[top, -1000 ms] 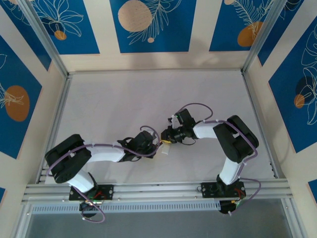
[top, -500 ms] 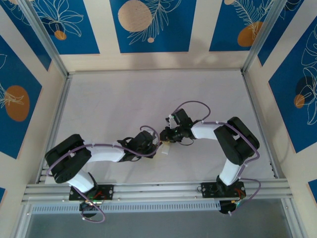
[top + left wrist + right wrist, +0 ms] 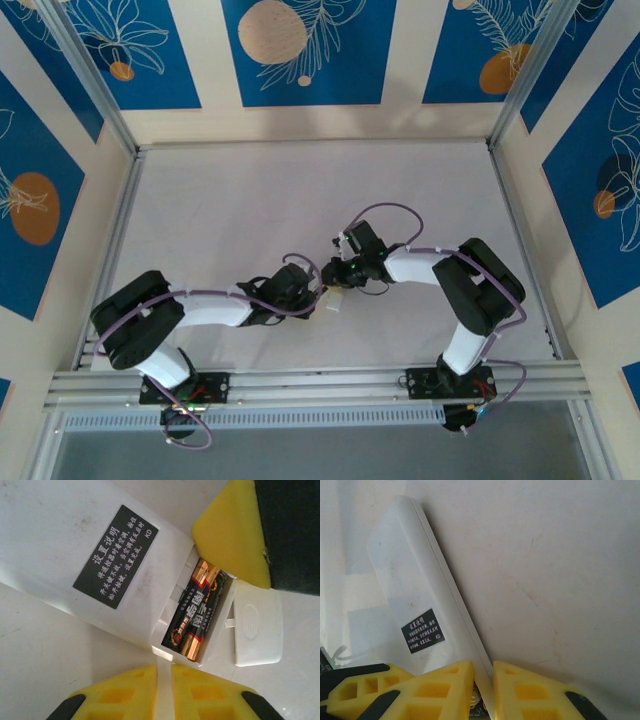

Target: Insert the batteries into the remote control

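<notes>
Edging a little to the left and away from the bases over the last second, the right arm's wrist is crowding in on the middle of the table in the overhead view while the left arm is staying put. This is bringing the right gripper point(image 3: 340, 278) closer over the remote control point(image 3: 334, 300) that the left gripper point(image 3: 318, 298) is standing beside. I am reading this as a seating push. In the left wrist view a battery point(image 3: 197, 607) is lying lengthwise in the open bay at the remote's end, with one yellow finger pad point(image 3: 232, 530) of the right gripper covering its upper tip (a second cell is lying beside it). The left gripper's fingers are standing just short of the remote's edge, with only table showing between them. The right gripper's fingers are standing drawn to a slit with the remote's long edge running into the gap, and whether they are pinching it I cannot tell. The remote is showing as a flat slab of glossy white plastic with rounded corners, carrying a matte black label point(image 3: 116, 556) printed in white. The batteries are gleaming, smooth cylinders in black wrap with copper-gold bands. A small white battery cover point(image 3: 255, 625) with an oval thumb ridge is lying just beside the bay, on the matte, faintly scuffed table point(image 3: 560, 555).
</notes>
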`<control>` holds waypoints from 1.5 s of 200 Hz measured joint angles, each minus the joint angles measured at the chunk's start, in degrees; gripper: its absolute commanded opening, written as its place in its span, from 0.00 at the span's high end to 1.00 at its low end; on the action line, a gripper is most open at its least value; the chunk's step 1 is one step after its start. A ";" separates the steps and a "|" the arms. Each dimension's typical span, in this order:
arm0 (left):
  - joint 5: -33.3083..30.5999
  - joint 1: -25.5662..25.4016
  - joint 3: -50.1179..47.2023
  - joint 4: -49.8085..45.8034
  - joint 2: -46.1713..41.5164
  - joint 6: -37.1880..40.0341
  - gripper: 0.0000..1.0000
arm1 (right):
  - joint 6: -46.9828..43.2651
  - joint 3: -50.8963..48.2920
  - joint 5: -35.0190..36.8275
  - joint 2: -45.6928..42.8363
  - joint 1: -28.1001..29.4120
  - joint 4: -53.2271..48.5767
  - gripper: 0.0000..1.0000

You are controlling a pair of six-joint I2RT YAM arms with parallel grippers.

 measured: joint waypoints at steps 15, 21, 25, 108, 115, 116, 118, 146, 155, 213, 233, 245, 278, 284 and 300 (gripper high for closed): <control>0.07 0.04 0.00 0.00 0.00 0.02 0.83 | -0.02 -0.04 0.11 -0.09 0.15 0.00 0.77; 0.15 0.04 0.00 0.00 0.00 0.02 0.83 | -0.02 -0.11 0.13 -0.09 0.22 0.04 0.77; 0.17 0.04 0.00 0.00 0.00 0.02 0.83 | 0.00 -0.17 0.13 -0.17 0.24 0.15 0.76; 0.42 0.15 0.00 -0.04 0.00 0.02 0.83 | -0.02 -0.90 0.09 -0.66 0.48 1.11 0.77; 0.44 0.15 0.00 -0.04 0.00 0.02 0.83 | -0.04 -0.87 0.11 -0.63 0.50 1.11 0.77; 0.44 0.15 0.00 -0.04 0.00 0.02 0.83 | -0.04 -0.87 0.13 -0.63 0.50 1.09 0.77; 0.44 0.15 0.00 -0.04 0.00 0.02 0.83 | -0.13 -0.85 0.17 -0.61 0.50 1.07 0.77; 0.46 0.15 0.00 -0.04 0.00 0.02 0.83 | -0.74 -0.28 1.51 -0.59 1.05 -0.09 0.77; 0.46 0.15 0.00 -0.07 0.00 0.02 0.83 | -0.96 0.15 2.08 -0.50 1.29 -0.70 0.77; 0.72 0.31 0.00 -0.07 0.00 0.02 0.83 | -2.14 1.62 4.39 -0.20 2.14 -3.45 0.75; 0.79 0.31 0.00 -0.07 0.00 0.02 0.83 | -2.12 1.49 4.63 -0.50 2.19 -3.54 0.74; 0.81 0.33 0.00 -0.07 0.00 0.02 0.83 | -2.10 0.92 4.63 -1.07 2.05 -3.15 0.74; 0.83 0.37 0.00 -0.09 0.00 0.02 0.83 | -1.92 0.61 3.80 -2.95 1.55 -4.48 0.71; 0.83 0.37 0.00 -0.09 0.00 0.02 0.83 | -1.88 0.61 3.32 -3.30 1.38 -4.76 0.70; 0.83 0.39 0.00 -0.07 0.00 0.02 0.83 | -1.62 0.61 1.81 -4.37 0.79 -5.90 0.69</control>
